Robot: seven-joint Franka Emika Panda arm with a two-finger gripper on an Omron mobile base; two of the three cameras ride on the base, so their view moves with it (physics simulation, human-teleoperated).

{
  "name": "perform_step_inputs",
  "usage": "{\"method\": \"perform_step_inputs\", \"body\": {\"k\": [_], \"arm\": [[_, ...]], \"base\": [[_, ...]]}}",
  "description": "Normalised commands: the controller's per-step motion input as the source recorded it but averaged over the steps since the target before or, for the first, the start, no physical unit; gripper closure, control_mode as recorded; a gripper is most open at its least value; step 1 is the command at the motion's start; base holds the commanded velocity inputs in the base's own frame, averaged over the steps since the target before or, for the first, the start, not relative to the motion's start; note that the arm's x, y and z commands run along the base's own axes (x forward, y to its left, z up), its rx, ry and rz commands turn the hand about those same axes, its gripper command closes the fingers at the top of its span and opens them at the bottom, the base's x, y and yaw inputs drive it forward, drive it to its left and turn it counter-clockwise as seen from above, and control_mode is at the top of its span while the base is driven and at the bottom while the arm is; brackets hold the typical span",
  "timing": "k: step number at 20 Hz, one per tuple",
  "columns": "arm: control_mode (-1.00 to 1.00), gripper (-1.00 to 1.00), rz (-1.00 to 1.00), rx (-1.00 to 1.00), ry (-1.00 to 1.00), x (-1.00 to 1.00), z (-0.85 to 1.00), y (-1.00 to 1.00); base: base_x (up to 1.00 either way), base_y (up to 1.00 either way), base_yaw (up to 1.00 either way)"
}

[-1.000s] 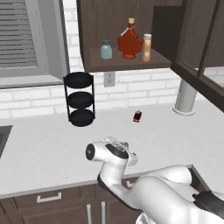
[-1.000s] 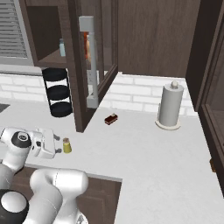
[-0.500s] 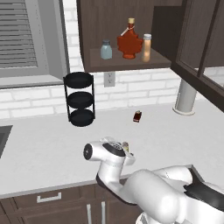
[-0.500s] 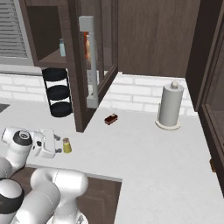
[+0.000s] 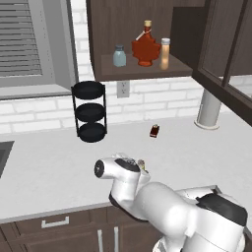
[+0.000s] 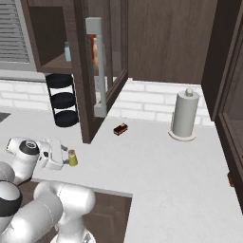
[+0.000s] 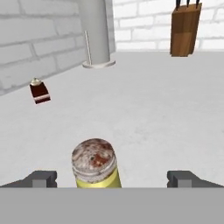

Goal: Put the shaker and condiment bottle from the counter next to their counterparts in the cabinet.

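Jaws spread wide, the gripper (image 7: pixel 111 179) has edged closer to the yellow-green shaker (image 7: pixel 95 164), which stands between them on the tabletop (image 7: pixel 166 113), nearer the left one; its base is cut off. Farther away, the orange condiment bottle (image 5: pixel 165 53) sits on the cabinet (image 5: pixel 142 74) shelf.

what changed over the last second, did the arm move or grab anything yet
The arm's hand shifted slightly across the counter by the shaker; the camera views did not move. The gripper stands open with the shaker between its fingertips, nothing grasped. The shaker stayed put, as did the condiment bottle, blue-grey shaker and red bottle in the cabinet.
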Motion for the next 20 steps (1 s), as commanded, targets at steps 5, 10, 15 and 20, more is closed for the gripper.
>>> {"method": "perform_step_inputs", "body": {"k": [5, 10, 15, 20], "arm": [[-1.00, -1.00, 0.00, -0.01, 0.00, 0.17, -0.14, 0.04], [-1.00, -1.00, 0.00, -0.01, 0.00, 0.21, -0.17, 0.07], [-1.00, -1.00, 0.00, 0.00, 0.00, 0.12, -0.03, 0.00], [-1.00, -1.00, 0.00, 0.00, 0.00, 0.15, 0.00, -0.05]], "base": [[0.00, 0.00, 0.00], [0.00, 0.00, 0.00], [0.00, 0.00, 0.00], [0.00, 0.00, 0.00]]}}
